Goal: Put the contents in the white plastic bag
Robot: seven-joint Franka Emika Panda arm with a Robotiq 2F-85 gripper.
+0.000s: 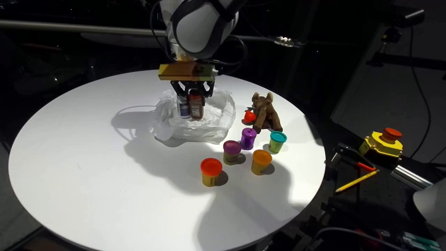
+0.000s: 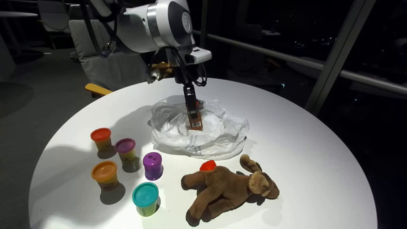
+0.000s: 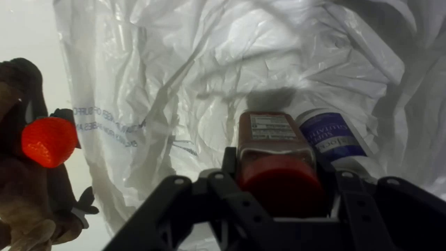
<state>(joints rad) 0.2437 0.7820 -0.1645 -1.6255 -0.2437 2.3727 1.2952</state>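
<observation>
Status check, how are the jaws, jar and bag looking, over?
Jaws closed on red-lidded jar. Jar over the open white plastic bag; whether it touches bottom, unclear. White bottle close alongside, might crowd release.

White arm (image 2: pixel 135 29), black cables (image 2: pixel 182 62), black claw (image 3: pixel 277 165)

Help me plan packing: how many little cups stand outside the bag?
5, in an exterior view: red-lidded cup frontmost; orange-lidded cup on its right; magenta-lidded cup behind both; purple cup behind that; teal-lidded cup rightmost.
</observation>
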